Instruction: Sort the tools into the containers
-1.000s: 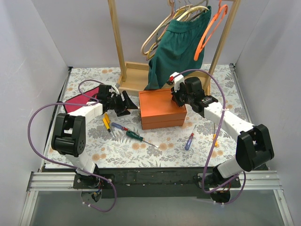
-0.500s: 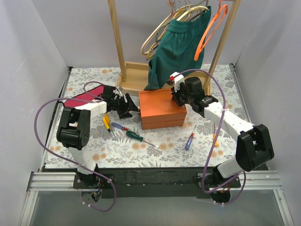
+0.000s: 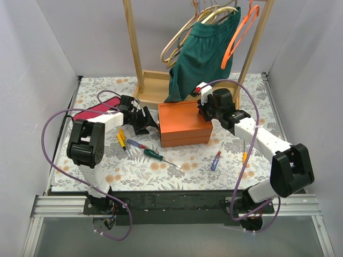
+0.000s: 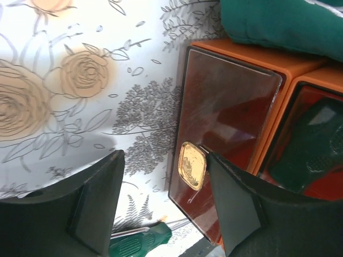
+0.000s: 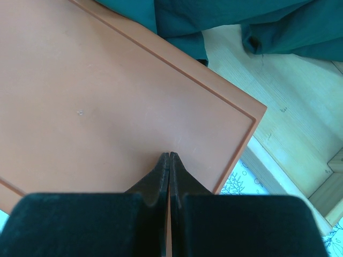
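Where right tool (image 5: 169,156) hovers, smooth rectangular orange box (image 5: 96,107)

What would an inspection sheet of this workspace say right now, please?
Surface: floral tablecloth, flat.
Job's things: orange box, lid shut; yellow screwdrivers, purple-and-red screwdriver, green screwdriver, blue screwdriver and orange screwdriver loose on the cloth; no clear box seen.
Clutter: red fabric item at the left.
Grippers: left gripper open, facing the box's brass latch; right gripper shut, tips over the lid.
Cables: purple cables loop off both arms.
Surroundings: wooden rack with green garment and hangers; plain walls.
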You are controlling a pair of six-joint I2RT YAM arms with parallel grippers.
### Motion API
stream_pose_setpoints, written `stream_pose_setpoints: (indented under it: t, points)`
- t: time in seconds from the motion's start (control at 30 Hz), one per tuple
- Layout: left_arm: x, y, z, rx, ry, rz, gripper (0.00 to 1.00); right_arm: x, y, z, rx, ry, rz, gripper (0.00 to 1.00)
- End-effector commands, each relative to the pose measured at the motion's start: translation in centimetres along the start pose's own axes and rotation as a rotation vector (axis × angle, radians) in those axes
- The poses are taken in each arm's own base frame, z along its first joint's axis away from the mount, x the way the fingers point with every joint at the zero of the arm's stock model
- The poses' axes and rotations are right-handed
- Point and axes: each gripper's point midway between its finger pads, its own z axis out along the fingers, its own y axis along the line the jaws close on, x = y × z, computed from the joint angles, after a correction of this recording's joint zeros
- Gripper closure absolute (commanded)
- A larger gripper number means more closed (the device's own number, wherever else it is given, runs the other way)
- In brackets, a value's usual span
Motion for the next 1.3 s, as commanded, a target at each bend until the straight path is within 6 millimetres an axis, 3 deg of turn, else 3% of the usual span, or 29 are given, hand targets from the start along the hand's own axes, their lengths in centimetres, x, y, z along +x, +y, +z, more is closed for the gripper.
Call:
stream_pose_setpoints:
  t: [0.0,0.27,0.47,0.57,0.7,0.8,0.83,0.9,1.07,1.27]
  points:
    - [-1.2,1.6,-1.6,-0.134,-0.057,0.067,0.38,7.8,-0.4,-0.5,0.034,0.262,0.022,0.99]
    - [-4.3,4.0,-4.6,-0.271,-0.160,0.158,0.37,8.2,-0.9,-0.7,0.044,0.270,0.031,0.99]
    - [-3.5,5.0,-5.7,-0.307,-0.171,0.180,0.37,8.4,-1.1,-1.0,0.048,0.270,0.032,0.99]
    - [-4.3,7.0,-6.7,-0.380,-0.214,0.159,0.34,8.5,-1.1,-1.2,0.051,0.268,0.032,0.99]
    - [-6.5,9.1,-9.3,-0.411,-0.274,0.101,0.34,8.7,-1.2,-1.6,0.054,0.270,0.034,0.99]
    - [-8.5,9.1,-11.5,-0.440,-0.347,0.084,0.31,8.7,-1.3,-1.8,0.058,0.264,0.033,0.99]
    - [-9.6,9.6,-13.5,-0.523,-0.399,0.084,0.29,8.1,-1.6,-1.8,0.066,0.241,0.028,0.99]
    - [-10.0,9.9,-14.3,-0.568,-0.409,0.088,0.29,7.6,-1.9,-1.8,0.074,0.224,0.024,0.99]
    - [-8.1,12.2,-13.3,-0.639,-0.298,0.075,0.30,7.2,-2.8,-2.0,0.092,0.206,0.019,0.99]
    - [-8.1,12.3,-11.0,-0.576,-0.271,0.056,0.41,7.7,-3.0,-2.8,0.104,0.208,0.042,0.99]
